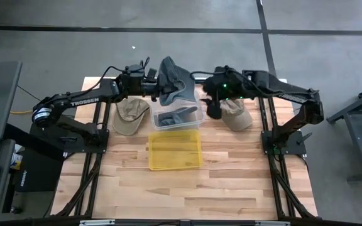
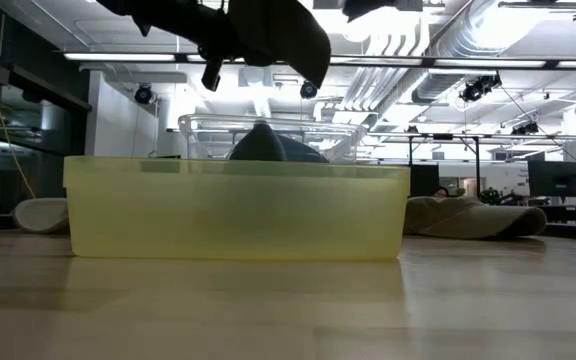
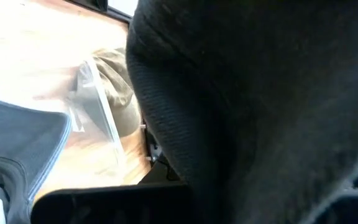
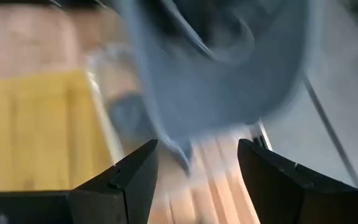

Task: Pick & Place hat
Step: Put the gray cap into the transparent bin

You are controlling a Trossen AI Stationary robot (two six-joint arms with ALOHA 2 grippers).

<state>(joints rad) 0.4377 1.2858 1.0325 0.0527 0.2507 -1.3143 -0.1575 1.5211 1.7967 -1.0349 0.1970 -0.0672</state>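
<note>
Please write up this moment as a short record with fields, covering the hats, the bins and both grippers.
held hat: grey hat, lifted over the far edge of the clear bin
left gripper: shut on the grey hat, above the table
right gripper: open, holding nothing, near the clear bin's right side
clear bin contents: another dark grey hat
yellow bin: in front of the clear bin; no hat visible in it
hats on table: tan hat left of the clear bin, second tan hat on its right
</note>
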